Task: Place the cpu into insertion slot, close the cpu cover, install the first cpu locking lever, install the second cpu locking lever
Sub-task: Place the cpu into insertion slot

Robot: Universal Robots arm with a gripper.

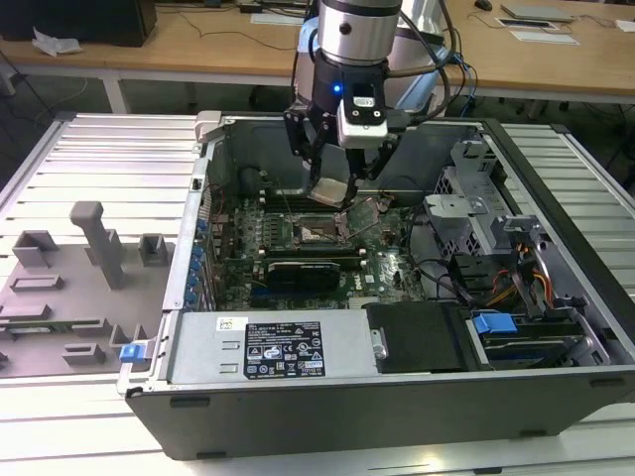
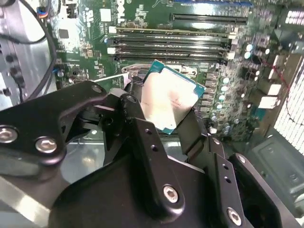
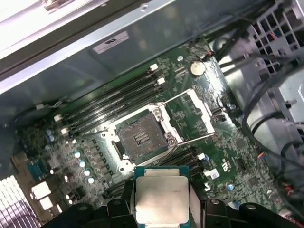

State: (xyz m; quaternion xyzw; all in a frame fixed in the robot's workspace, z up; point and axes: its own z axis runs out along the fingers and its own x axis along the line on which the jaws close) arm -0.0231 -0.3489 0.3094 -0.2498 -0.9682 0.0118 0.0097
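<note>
My gripper point(image 1: 331, 184) is shut on the cpu point(image 1: 328, 190), a flat square chip with a pale metal top and a green rim, held tilted. It hangs inside the open computer case, a little above the insertion slot point(image 1: 319, 233). In both wrist views the black fingers point(image 2: 134, 111) press on two opposite edges of the cpu point(image 2: 168, 100) point(image 3: 161, 197). The insertion slot point(image 3: 141, 137) lies bare, with a dark contact field in a metal frame. The cpu cover point(image 3: 202, 111) stands swung open beside the slot. Two thin locking levers point(image 3: 197, 140) stick out, unlatched.
Long black memory slots point(image 3: 118, 97) run along both sides of the socket. A black graphics card point(image 1: 303, 273) lies on the near side, with the power supply point(image 1: 278, 347) in front. Drive cages and cables point(image 1: 496, 258) fill the exterior view's right. Grey fixtures point(image 1: 94, 253) stand on the table at its left.
</note>
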